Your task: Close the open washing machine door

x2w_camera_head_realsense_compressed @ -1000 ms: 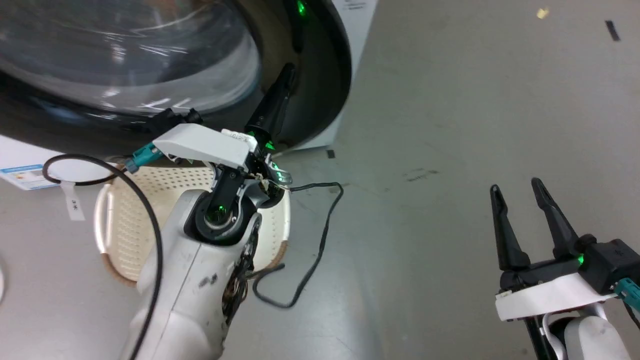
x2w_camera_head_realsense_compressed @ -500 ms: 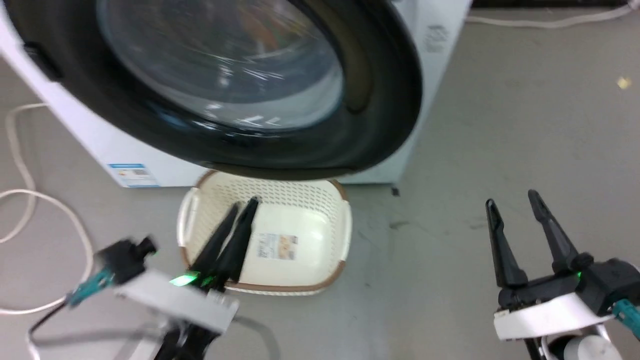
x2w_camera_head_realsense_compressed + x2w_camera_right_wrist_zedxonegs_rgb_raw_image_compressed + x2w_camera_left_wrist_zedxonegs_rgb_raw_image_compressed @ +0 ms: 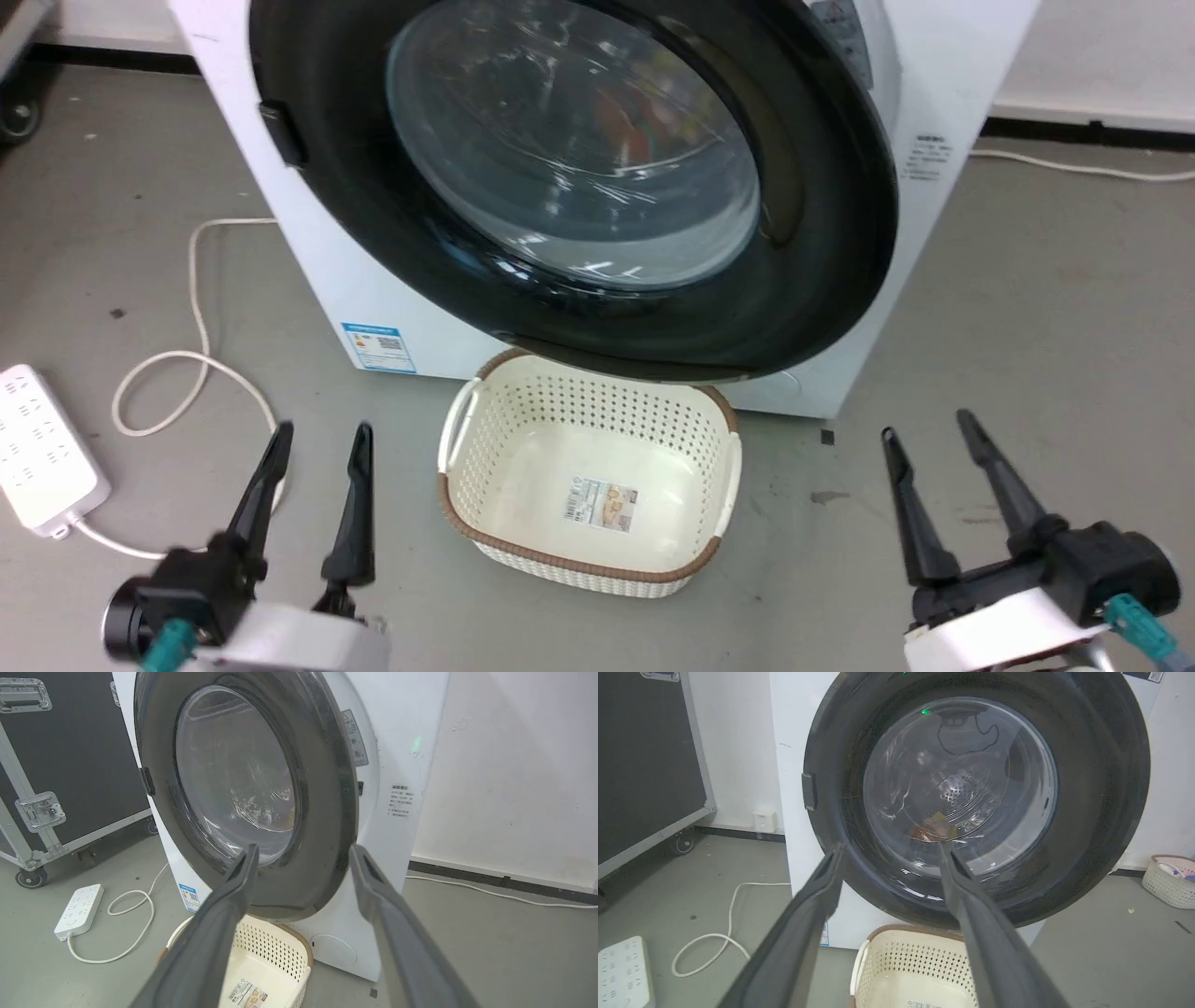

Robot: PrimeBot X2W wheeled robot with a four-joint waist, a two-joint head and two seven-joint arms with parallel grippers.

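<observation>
Against the big white front-loading washing machine (image 3: 962,84), the large round glossy black door (image 3: 579,149) with its bulging glass window stands ajar, not shut. Left gripper (image 3: 324,427) and right gripper (image 3: 924,422) flank the cream perforated basket (image 3: 448,504), jaws spread and empty, well apart from the door, probably because the push is still to come.

Seen from my head camera: the washer (image 3: 943,65) is plain white, and its door (image 3: 579,159) is a glossy black ring around clear glass. A small label (image 3: 377,347) is blue and white. The basket (image 3: 597,415) is cream, dotted with rows of holes, and its rim is a woven brown band. The floor (image 3: 1046,308) is dull grey, the power strip (image 3: 42,448) white, and its cord (image 3: 196,308) off-white. My left gripper (image 3: 324,429) and right gripper (image 3: 924,425) have black jaws on white mounts.
</observation>
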